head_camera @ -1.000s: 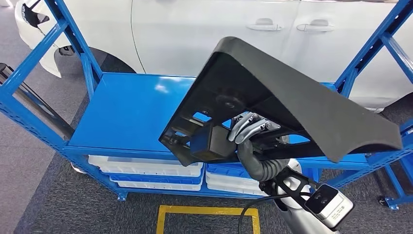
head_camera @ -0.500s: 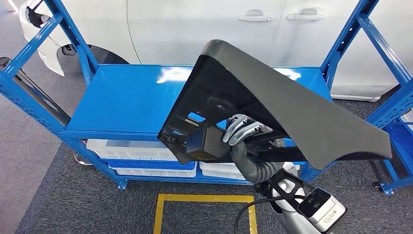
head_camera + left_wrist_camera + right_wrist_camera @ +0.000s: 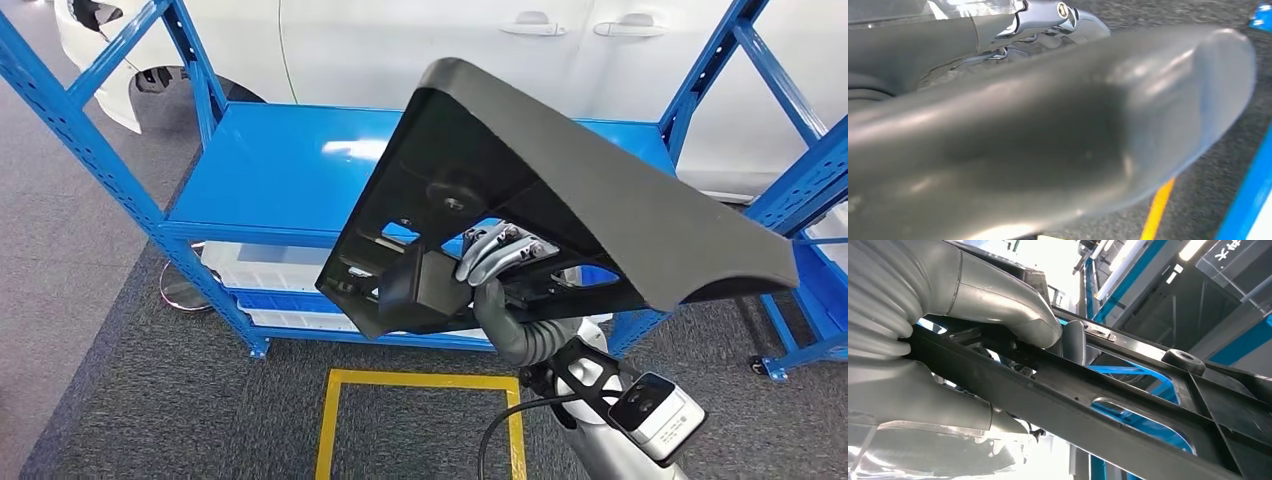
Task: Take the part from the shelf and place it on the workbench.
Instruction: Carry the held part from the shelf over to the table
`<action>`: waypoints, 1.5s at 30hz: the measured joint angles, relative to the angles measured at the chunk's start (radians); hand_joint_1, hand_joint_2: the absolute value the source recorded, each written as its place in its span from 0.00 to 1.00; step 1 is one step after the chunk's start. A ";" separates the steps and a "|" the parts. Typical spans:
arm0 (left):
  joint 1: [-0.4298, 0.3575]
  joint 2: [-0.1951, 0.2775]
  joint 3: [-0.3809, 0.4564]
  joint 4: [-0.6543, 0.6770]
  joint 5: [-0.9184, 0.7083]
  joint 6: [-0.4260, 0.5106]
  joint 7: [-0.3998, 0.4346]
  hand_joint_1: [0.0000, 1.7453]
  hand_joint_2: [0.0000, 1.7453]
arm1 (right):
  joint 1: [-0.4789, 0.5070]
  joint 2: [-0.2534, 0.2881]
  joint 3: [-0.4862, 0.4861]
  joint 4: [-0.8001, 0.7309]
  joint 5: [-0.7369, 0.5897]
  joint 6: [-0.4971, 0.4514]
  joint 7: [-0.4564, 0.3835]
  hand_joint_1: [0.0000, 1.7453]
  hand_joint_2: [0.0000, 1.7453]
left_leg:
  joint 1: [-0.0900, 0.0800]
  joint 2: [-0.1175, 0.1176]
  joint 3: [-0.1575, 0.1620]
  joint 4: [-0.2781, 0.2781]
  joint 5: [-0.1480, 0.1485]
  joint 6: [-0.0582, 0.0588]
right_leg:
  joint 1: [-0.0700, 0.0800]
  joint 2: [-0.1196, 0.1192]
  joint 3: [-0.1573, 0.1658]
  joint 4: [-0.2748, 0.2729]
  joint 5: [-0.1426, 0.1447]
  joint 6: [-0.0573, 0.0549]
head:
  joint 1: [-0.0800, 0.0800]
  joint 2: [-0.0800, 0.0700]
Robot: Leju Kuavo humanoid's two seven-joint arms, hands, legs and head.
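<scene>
Head view: right hand (image 3: 497, 258) grips the part (image 3: 560, 190) by an inner rib w/ fingers wrapped round it — part held tilted in air, in front of the blue shelf (image 3: 290, 170). Looks stiff, light but big & awkward, prob. tips easily — best held by ribs, not the smooth skin. White bins (image 3: 265, 270) on the lower shelf level, contents can't tell; left hand's state can't tell either.

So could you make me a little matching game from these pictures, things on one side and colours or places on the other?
Things:
1. part
2. shelf
3. car
4. square outline

Colours and places:
A. white, behind the shelf
B. yellow, marked on the grey floor
C. black, held up by the right hand
D. blue, with white bins on its lower level

Pairs: 1-C, 2-D, 3-A, 4-B
</scene>
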 joint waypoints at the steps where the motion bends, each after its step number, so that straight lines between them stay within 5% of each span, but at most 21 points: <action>1: 0.000 0.000 0.000 0.000 0.001 0.000 0.000 0.00 0.00 | 0.001 0.000 0.000 -0.001 -0.001 0.000 0.000 1.00 1.00 | 0.000 0.000 -0.018 0.005 0.010 -0.002 | -0.001 0.000 0.034 -0.027 0.029 0.000 | 0.000 0.000; 2: 0.000 0.000 0.000 0.000 0.002 0.000 -0.002 0.00 0.00 | 0.003 0.000 0.001 -0.005 0.000 -0.001 0.000 1.00 1.00 | 0.000 0.000 -0.034 0.012 0.019 -0.005 | -0.002 0.000 0.084 -0.085 0.051 -0.002 | 0.000 0.000; 4: 0.002 0.000 0.000 0.000 0.005 0.000 -0.006 0.00 0.00 | 0.006 0.000 0.002 -0.018 0.005 0.000 0.000 1.00 1.00 | -0.002 -0.001 -0.056 0.022 0.034 -0.015 | 0.002 0.000 0.187 -0.228 0.046 -0.012 | -0.001 0.000; 6: 0.004 0.000 0.000 0.000 0.009 0.003 -0.006 0.00 0.00 | 0.008 -0.001 0.004 -0.030 0.008 0.002 0.000 1.00 1.00 | -0.002 -0.001 -0.064 0.023 0.052 -0.027 | 0.009 0.001 0.225 -0.299 0.025 -0.024 | 0.002 0.000; 9: 0.008 0.000 0.000 0.001 0.014 0.015 0.005 0.00 0.00 | 0.008 0.000 0.005 -0.033 0.008 0.003 0.000 1.00 1.00 | 0.002 -0.002 -0.079 0.031 0.045 -0.043 | 0.006 -0.001 0.201 -0.306 0.055 -0.047 | 0.005 0.000; 12: 0.010 -0.002 0.000 0.002 0.015 0.029 0.026 0.00 0.00 | 0.007 0.001 0.006 -0.033 0.008 0.004 0.000 1.00 1.00 | 0.005 -0.003 -0.121 0.176 -0.100 -0.053 | 0.004 -0.005 0.158 -0.308 0.095 -0.062 | 0.000 0.000; 14: 0.010 -0.002 0.000 0.003 0.015 0.038 0.037 0.00 0.00 | 0.009 0.001 0.006 -0.033 0.008 0.005 0.000 1.00 1.00 | 0.005 -0.004 -0.133 0.294 -0.149 -0.059 | 0.006 -0.005 0.125 -0.305 0.119 -0.062 | -0.001 0.000; 16: 0.010 -0.002 0.000 0.003 0.014 0.049 0.054 0.00 0.00 | 0.011 0.001 0.006 -0.033 0.011 0.010 0.000 1.00 1.00 | 0.006 -0.004 -0.093 0.300 -0.110 -0.060 | 0.006 -0.005 0.091 -0.299 0.142 -0.057 | -0.001 0.000; 18: 0.009 -0.002 0.000 0.003 0.014 0.062 0.071 0.00 0.00 | 0.012 0.001 0.006 -0.033 0.016 0.015 0.000 1.00 1.00 | 0.005 -0.004 0.010 0.178 -0.078 -0.055 | 0.007 -0.004 0.062 -0.292 0.161 -0.050 | -0.001 0.000; 20: 0.009 -0.001 0.000 0.003 0.014 0.069 0.080 0.00 0.00 | 0.012 0.001 0.007 -0.033 0.021 0.016 0.000 1.00 1.00 | 0.002 -0.007 0.095 0.046 -0.096 -0.046 | 0.009 -0.004 0.047 -0.289 0.179 -0.039 | 0.000 0.000; 22: 0.011 -0.001 0.000 0.004 0.014 0.070 0.083 0.00 0.00 | 0.013 0.000 0.007 -0.034 0.023 0.016 0.000 1.00 1.00 | -0.003 -0.009 0.109 0.003 -0.105 -0.035 | 0.009 -0.006 0.043 -0.293 0.198 -0.026 | -0.002 0.000; 24: 0.015 -0.001 0.000 0.005 0.014 0.066 0.082 0.00 0.00 | 0.017 -0.001 0.007 -0.034 0.024 0.015 0.000 1.00 1.00 | -0.001 -0.005 0.094 0.001 -0.085 -0.020 | 0.007 -0.004 0.034 -0.287 0.188 -0.015 | -0.003 0.000; 28: 0.018 -0.001 0.000 0.005 0.014 0.047 0.068 0.00 0.00 | 0.030 -0.004 0.007 -0.034 0.026 0.006 0.000 1.00 1.00 | -0.001 0.001 0.046 0.001 -0.039 0.001 | 0.003 0.000 -0.031 -0.076 0.011 -0.002 | 0.000 0.000; 29: 0.019 -0.001 0.000 0.005 0.015 0.044 0.064 0.00 0.00 | 0.035 -0.005 0.007 -0.033 0.026 0.005 0.000 1.00 1.00 | -0.003 0.001 0.030 0.003 -0.029 0.001 | 0.003 0.000 -0.039 -0.021 -0.009 -0.001 | 0.000 0.000; 31: 0.021 -0.002 0.000 0.005 0.015 0.038 0.057 0.00 0.00 | 0.041 -0.007 0.007 -0.033 0.026 0.006 0.000 1.00 1.00 | -0.006 0.000 -0.001 0.007 -0.011 0.000 | 0.002 0.000 -0.007 -0.010 0.016 -0.003 | 0.000 0.000; 33: 0.023 -0.006 0.000 0.005 0.016 0.031 0.053 0.00 0.00 | 0.043 -0.009 0.007 -0.033 0.024 0.012 0.000 1.00 1.00 | -0.008 0.000 -0.024 0.010 0.003 -0.003 | 0.006 -0.001 0.092 -0.132 0.058 -0.016 | 0.000 0.000; 36: 0.023 -0.013 0.000 0.005 0.017 0.028 0.055 0.00 0.00 | 0.039 -0.011 0.008 -0.033 0.015 0.026 0.000 1.00 1.00 | -0.009 0.001 -0.037 0.011 0.021 -0.015 | 0.017 -0.002 0.203 -0.304 0.049 -0.033 | -0.001 0.000; 39: 0.024 -0.013 -0.001 0.005 0.018 0.028 0.060 0.00 0.00 | 0.038 -0.012 0.008 -0.033 0.002 0.037 0.000 1.00 1.00 | -0.005 0.002 -0.041 0.012 0.026 -0.032 | 0.015 -0.001 0.204 -0.329 0.063 -0.047 | 0.001 0.000; 41: 0.025 -0.012 -0.001 0.006 0.018 0.028 0.063 0.00 0.00 | 0.039 -0.012 0.008 -0.033 -0.007 0.043 0.000 1.00 1.00 | -0.004 -0.001 -0.064 0.073 -0.025 -0.043 | 0.008 0.001 0.200 -0.337 0.079 -0.057 | -0.001 0.000; 43: 0.027 -0.010 -0.001 0.006 0.018 0.028 0.065 0.00 0.00 | 0.042 -0.012 0.007 -0.033 -0.013 0.053 0.000 1.00 1.00 | 0.001 -0.003 -0.109 0.208 -0.105 -0.052 | 0.008 0.008 0.188 -0.334 0.087 -0.060 | -0.001 0.000; 45: 0.028 -0.008 -0.001 0.006 0.019 0.028 0.066 0.00 0.00 | 0.049 -0.013 0.005 -0.033 -0.017 0.061 0.000 1.00 1.00 | 0.006 -0.003 -0.133 0.302 -0.138 -0.059 | 0.007 0.019 0.176 -0.326 0.091 -0.058 | -0.001 0.000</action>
